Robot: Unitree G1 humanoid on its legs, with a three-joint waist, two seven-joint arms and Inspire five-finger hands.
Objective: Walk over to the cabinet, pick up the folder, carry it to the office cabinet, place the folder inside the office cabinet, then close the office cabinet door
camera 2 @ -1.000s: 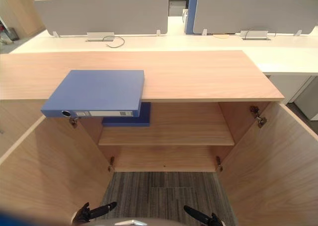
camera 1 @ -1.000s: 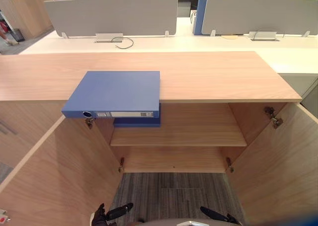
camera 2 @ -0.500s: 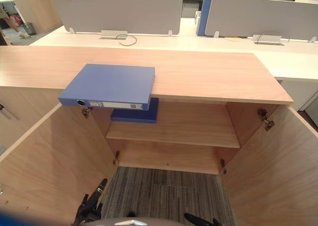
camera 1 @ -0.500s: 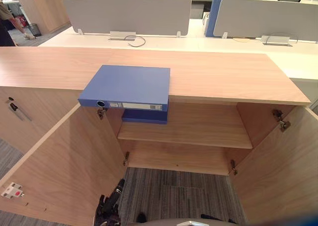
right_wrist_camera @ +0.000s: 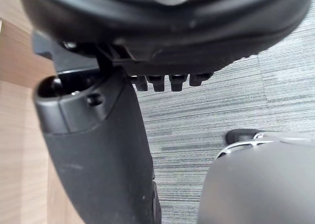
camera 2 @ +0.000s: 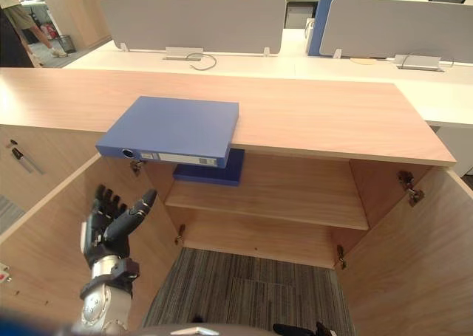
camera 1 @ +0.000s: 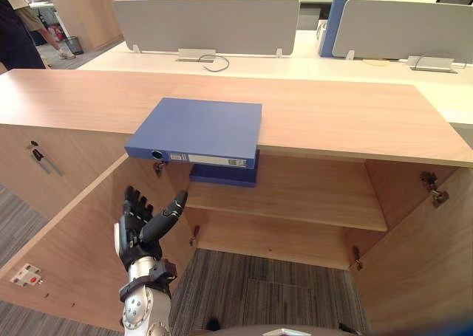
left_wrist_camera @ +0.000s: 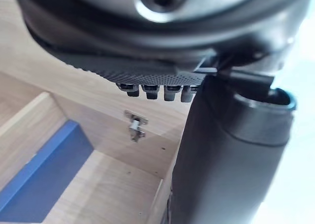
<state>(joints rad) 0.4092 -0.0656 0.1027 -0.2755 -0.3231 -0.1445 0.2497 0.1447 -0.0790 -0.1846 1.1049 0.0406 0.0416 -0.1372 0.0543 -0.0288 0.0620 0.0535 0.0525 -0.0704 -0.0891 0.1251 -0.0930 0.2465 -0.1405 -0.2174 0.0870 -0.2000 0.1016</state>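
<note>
A blue folder (camera 1: pixel 198 131) lies flat on the wooden cabinet top (camera 1: pixel 347 118), its spine hanging over the front edge above the open left side. A second blue folder (camera 1: pixel 222 175) lies on the shelf (camera 1: pixel 295 203) just beneath it and appears again in the left wrist view (left_wrist_camera: pixel 39 179). My left hand (camera 1: pixel 144 229) is raised in front of the open left door (camera 1: pixel 74 255), open with fingers spread, below the folder and apart from it. My right hand (right_wrist_camera: pixel 98 135) hangs low over the carpet, fingers straight and holding nothing.
Both cabinet doors stand wide open; the right door (camera 1: pixel 429 277) flanks the grey carpet (camera 1: pixel 273 292). Behind the cabinet are white desks with grey partitions (camera 1: pixel 207 24) and an upright blue binder (camera 1: pixel 334 26). A person (camera 1: pixel 15 33) stands at the far left.
My left hand has risen from the bottom edge to the height of the shelf, fingers spread. The camera has shifted, so the whole cabinet sits further right in the picture.
</note>
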